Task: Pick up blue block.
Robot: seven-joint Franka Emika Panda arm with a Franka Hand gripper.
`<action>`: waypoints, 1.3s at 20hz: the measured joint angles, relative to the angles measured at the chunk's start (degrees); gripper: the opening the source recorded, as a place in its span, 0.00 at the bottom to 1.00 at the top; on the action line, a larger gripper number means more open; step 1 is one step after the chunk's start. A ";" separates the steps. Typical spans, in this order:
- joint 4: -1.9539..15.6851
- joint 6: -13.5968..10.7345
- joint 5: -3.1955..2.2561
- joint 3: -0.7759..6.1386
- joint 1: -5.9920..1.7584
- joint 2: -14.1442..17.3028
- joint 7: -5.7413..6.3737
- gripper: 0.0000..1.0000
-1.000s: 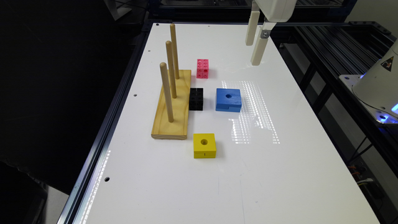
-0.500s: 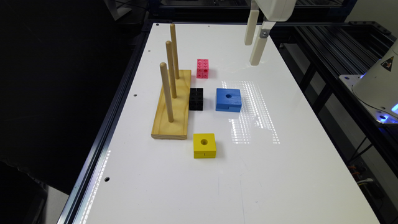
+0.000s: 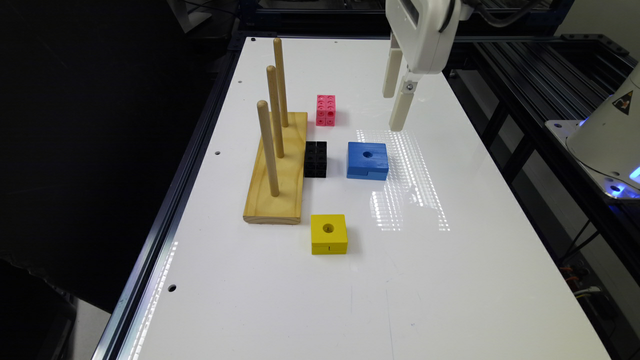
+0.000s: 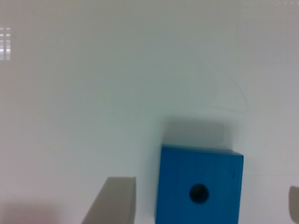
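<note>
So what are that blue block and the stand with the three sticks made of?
The blue block looks like matte plastic: flat, even colour, crisp edges, though painted wood is possible. The peg stand looks like unpainted wood, pale tan with visible grain.

Wooden peg stand point(image 3: 278, 180), black brick point(image 3: 316, 159) touching; pink brick point(image 3: 325, 110); yellow block point(image 3: 328, 234).

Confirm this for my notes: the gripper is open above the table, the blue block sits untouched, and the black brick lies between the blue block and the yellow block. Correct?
Not quite. In the exterior view the black brick lies between the blue block and the wooden peg board, not the yellow block, which sits apart, nearer the camera. The rest holds: the gripper is open above the table, blue block untouched.
</note>
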 joint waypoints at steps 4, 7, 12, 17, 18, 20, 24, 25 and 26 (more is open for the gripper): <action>1.42 -0.01 0.00 0.17 0.00 0.59 0.09 1.00; 2.80 -0.01 0.00 0.18 0.00 1.85 0.09 1.00; 3.73 1.48 0.00 0.19 0.00 5.17 0.10 1.00; 4.03 4.05 0.00 0.20 0.00 8.09 0.10 1.00; 4.21 4.07 0.00 0.20 0.00 8.27 0.10 1.00; 4.32 4.07 0.00 0.20 0.00 8.30 0.10 1.00; 4.29 5.03 0.00 0.20 0.00 9.97 0.10 1.00; 4.30 5.85 0.00 0.20 0.00 10.87 0.10 1.00; 4.31 6.61 0.00 0.20 -0.01 11.64 0.10 1.00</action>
